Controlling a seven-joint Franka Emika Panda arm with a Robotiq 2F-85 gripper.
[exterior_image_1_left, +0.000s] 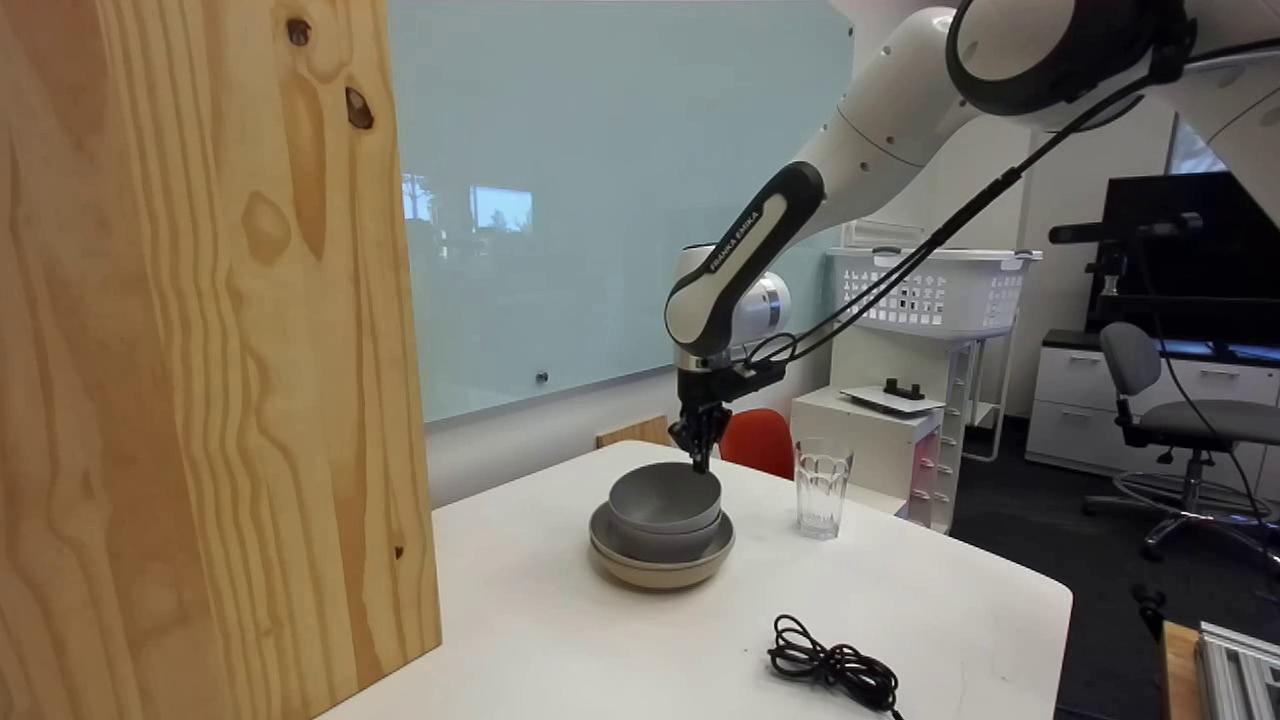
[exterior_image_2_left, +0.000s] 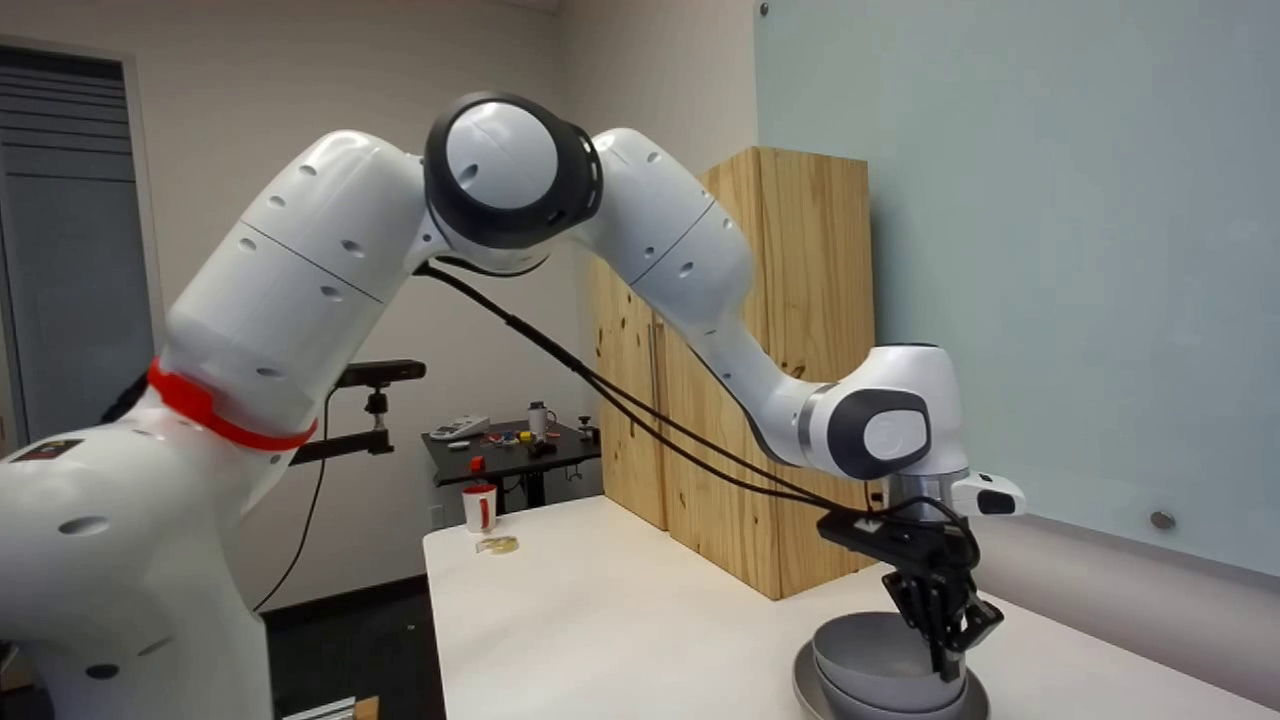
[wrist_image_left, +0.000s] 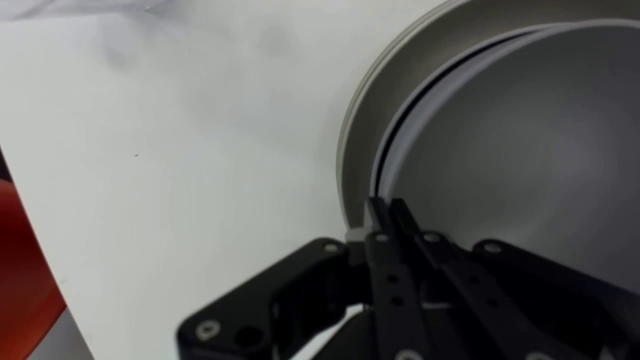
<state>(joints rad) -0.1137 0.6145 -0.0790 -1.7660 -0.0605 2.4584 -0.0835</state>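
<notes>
A grey bowl (exterior_image_1_left: 655, 497) is on top of a stack, nested in a second grey bowl (exterior_image_1_left: 662, 545). Both sit in a wider, shallow dish (exterior_image_1_left: 660, 577) with a beige outside. My gripper (exterior_image_1_left: 703, 466) points down at the stack's edge. In the wrist view its fingertips (wrist_image_left: 387, 202) are close together on both sides of the top bowl's rim, one inside the bowl (wrist_image_left: 520, 140) and one outside. A thin dark gap shows between the two grey rims. The gripper (exterior_image_2_left: 945, 670) also shows at the bowl's edge in an exterior view. The fingers hide the rim between them.
A clear glass (exterior_image_1_left: 822, 490) stands beside the stack on the white table (exterior_image_1_left: 520, 640). A coiled black cable (exterior_image_1_left: 835, 665) lies nearer the front. A tall wooden cabinet (exterior_image_2_left: 810, 380), a white-and-red mug (exterior_image_2_left: 480, 510) and a tape roll (exterior_image_2_left: 497, 545) are farther along. A red chair (exterior_image_1_left: 757, 443) is behind.
</notes>
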